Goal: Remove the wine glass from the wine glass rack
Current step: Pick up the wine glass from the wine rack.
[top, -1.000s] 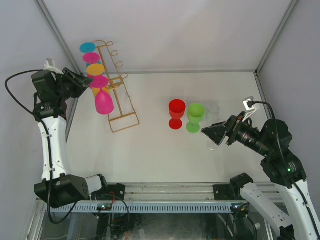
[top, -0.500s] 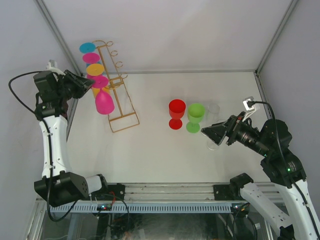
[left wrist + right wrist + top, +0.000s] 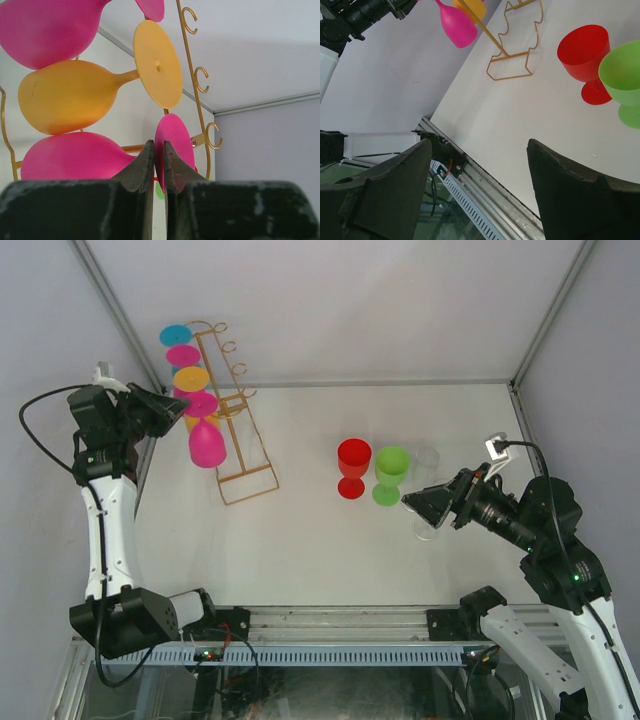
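The lowest pink wine glass [image 3: 75, 155] hangs on the wine glass rack [image 3: 193, 87], on the side facing the left arm, with its round foot [image 3: 175, 137] up at a hook. Within the last second the left hand [image 3: 158, 146] has narrowed sharply, and its nearly closed fingers now pinch the foot's rim. The grasp looks made, so lifting the glass clear of the hook should come next. The right hand [image 3: 415, 502] hovers wide open and empty, well apart over the surface [image 3: 300, 560].
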{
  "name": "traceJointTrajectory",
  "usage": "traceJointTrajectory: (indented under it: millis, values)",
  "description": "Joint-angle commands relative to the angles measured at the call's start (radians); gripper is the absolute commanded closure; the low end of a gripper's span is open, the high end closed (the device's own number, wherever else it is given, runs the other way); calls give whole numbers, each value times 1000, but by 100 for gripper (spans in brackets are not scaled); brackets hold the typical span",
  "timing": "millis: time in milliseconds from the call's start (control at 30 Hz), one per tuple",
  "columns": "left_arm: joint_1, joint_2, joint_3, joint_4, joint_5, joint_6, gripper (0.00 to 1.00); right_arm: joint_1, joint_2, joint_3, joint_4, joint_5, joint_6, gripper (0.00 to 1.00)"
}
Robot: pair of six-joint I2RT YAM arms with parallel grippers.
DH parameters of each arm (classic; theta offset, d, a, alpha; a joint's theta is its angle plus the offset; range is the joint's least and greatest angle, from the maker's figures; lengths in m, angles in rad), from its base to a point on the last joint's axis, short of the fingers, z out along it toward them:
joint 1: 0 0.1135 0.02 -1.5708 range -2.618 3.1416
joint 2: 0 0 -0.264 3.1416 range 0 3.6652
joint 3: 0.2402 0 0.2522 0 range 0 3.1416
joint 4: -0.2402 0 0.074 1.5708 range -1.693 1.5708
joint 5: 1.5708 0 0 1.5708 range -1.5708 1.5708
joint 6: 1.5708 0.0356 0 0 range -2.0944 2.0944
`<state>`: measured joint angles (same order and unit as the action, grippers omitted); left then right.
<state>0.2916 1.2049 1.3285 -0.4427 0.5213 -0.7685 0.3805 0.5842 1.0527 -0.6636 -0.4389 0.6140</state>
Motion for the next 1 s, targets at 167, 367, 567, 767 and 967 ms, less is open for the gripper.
traceJointTrajectory:
  millis: [167, 367, 567, 767, 967]
  values:
    - [4, -46, -42, 25, 49, -42, 96, -3, 14, 0, 29, 21, 23, 24]
    - [3, -52, -48, 27, 56, -49, 97, -4, 13, 1, 16, 31, 21, 24]
    - [3, -59, -47, 24, 54, -55, 98, -4, 11, 0, 14, 33, 22, 24]
    - [4, -63, -36, 20, 40, -82, 98, -3, 8, -3, 7, 45, 20, 24]
    - [3, -68, -24, 24, 44, -102, 98, -3, 11, -7, -5, 55, 22, 24]
